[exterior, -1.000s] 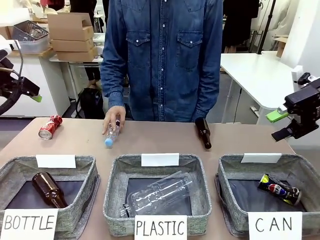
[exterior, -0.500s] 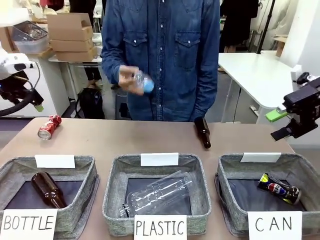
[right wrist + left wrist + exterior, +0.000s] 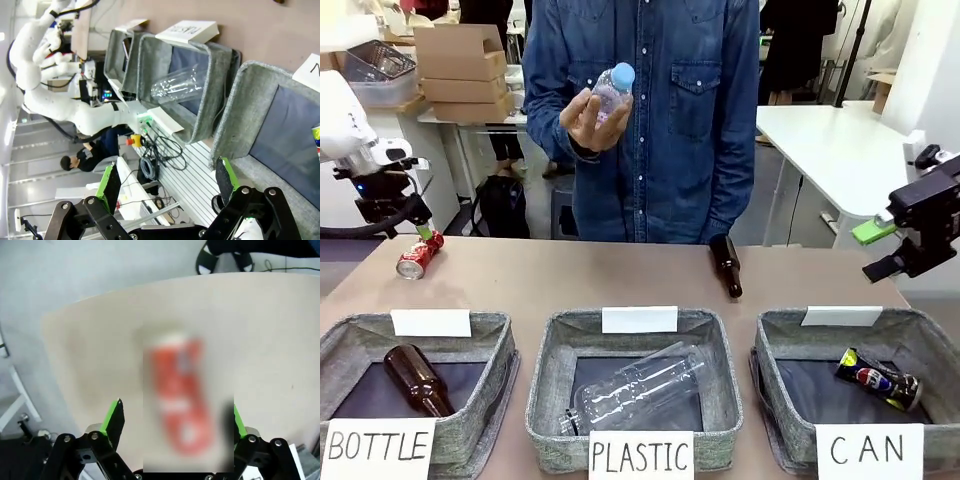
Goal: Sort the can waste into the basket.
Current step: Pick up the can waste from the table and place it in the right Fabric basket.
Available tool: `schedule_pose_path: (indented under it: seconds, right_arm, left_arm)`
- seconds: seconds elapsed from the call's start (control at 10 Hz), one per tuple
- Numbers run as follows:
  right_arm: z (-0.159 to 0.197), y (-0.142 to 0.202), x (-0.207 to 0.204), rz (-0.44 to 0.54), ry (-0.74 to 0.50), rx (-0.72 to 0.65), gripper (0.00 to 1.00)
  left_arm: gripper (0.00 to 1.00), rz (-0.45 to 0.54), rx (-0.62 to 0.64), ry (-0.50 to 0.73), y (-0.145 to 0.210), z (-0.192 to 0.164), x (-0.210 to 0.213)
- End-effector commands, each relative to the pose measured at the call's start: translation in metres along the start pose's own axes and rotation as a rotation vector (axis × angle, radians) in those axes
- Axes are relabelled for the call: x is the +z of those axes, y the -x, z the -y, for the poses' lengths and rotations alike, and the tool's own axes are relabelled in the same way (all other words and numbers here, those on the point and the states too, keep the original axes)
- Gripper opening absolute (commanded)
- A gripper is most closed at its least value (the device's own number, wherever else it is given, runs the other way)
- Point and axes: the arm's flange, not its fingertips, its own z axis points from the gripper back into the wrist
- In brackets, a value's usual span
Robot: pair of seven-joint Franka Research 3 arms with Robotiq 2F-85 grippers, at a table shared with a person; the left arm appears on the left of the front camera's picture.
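A red can (image 3: 418, 254) lies on its side at the table's far left. My left gripper (image 3: 417, 230) hangs just above it, open. In the left wrist view the blurred red can (image 3: 177, 400) lies lengthwise between the spread green fingertips (image 3: 115, 415) of the left gripper (image 3: 175, 409), some way below them. The dark blue can (image 3: 878, 378) lies inside the CAN basket (image 3: 840, 325) at the near right. My right gripper (image 3: 876, 252) hovers open and empty beyond that basket's far right corner. The right wrist view shows the right gripper (image 3: 166, 180) open above the CAN basket (image 3: 240, 100).
A person across the table holds a clear plastic bottle (image 3: 610, 92) at chest height. A brown bottle (image 3: 726, 265) lies on the table at the far middle right. The PLASTIC basket (image 3: 550, 350) holds a clear bottle, and the BOTTLE basket (image 3: 500, 345) holds a brown one.
The person picked the small plastic bottle off the table and raised it to chest height. My left gripper swung right and down to above the red can. The right arm stayed still.
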Motion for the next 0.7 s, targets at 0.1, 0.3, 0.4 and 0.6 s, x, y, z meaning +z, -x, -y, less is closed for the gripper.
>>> schedule_pose_path:
  seconds: [0.1, 0.3, 0.4, 0.6]
  right_arm:
    - [0.0, 0.0, 0.003, -0.005, 0.002, 0.016, 1.0]
    - [0.0, 0.0, 0.003, -0.005, 0.002, 0.016, 1.0]
    - [0.0, 0.0, 0.003, -0.005, 0.002, 0.016, 1.0]
    - [0.0, 0.0, 0.003, -0.005, 0.002, 0.016, 1.0]
  left_arm:
    - [1.0, -0.008, -0.013, 0.029, -0.016, 0.001, -0.008]
    - [1.0, -0.023, -0.004, 0.025, -0.016, 0.0, -0.018]
    - [1.0, -0.026, -0.007, 0.019, -0.015, 0.002, -0.021]
    - [1.0, -0.031, 0.003, 0.015, -0.013, 0.002, -0.025]
